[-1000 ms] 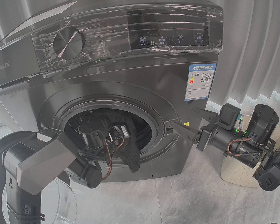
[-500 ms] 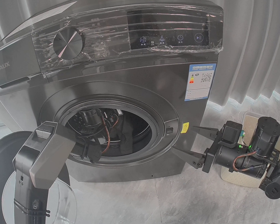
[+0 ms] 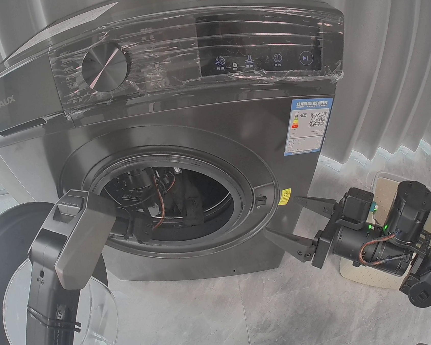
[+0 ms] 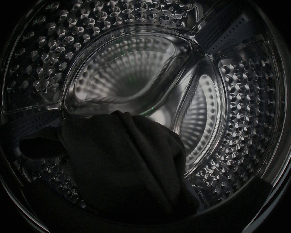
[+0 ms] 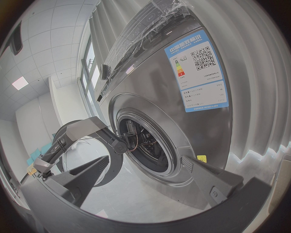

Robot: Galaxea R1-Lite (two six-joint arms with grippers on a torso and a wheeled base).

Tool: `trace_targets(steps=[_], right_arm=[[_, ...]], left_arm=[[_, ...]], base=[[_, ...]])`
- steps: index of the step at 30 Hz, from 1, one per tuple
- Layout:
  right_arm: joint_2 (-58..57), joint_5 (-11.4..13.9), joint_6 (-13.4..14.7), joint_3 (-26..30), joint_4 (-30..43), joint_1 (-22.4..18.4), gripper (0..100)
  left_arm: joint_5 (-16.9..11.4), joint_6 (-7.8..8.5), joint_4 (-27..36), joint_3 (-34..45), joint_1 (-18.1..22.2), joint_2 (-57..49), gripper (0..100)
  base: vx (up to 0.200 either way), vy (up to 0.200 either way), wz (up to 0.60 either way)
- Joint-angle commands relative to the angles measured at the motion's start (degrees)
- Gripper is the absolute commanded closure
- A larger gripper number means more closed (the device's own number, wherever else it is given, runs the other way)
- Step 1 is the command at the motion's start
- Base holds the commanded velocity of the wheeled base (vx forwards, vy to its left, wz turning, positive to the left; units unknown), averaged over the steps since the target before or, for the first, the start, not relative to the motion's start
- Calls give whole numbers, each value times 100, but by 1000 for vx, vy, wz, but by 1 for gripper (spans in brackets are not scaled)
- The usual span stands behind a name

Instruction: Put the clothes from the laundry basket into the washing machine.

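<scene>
The washing machine [image 3: 167,109] is seen with its door [image 3: 0,267] swung wide open, off at 8 o'clock of the drum opening. The black garment [image 4: 127,170] is found inside the steel drum [image 4: 242,91], hanging from the left gripper's fingers. The left gripper [image 3: 187,204] is stuck through the opening into the drum. It's nearly closed, and it's dark in there. The right gripper [image 3: 281,215] is held outside at 4 o'clock of the opening, fingers [image 3: 287,242] spread wide with nothing between them. An energy label [image 3: 308,125] is stuck on at 2 o'clock of the opening, and the dial [image 3: 105,66] is found at 11 o'clock.
</scene>
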Motion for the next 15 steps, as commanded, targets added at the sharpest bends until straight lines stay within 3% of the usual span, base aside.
trace_targets(steps=[1, 8, 15], right_arm=[[12, -6, 2, 0, -1, 13, 0], [3, 3, 2, 9, -1, 5, 0], [3, 3, 2, 9, -1, 13, 0]], left_arm=[[1, -2, 2, 0, -5, 45, 0], [19, -2, -15, 185, -14, 27, 0], [-60, 69, 433, 1784, -145, -623, 0]], base=[[0, 0, 0], [0, 0, 0], [0, 0, 0]])
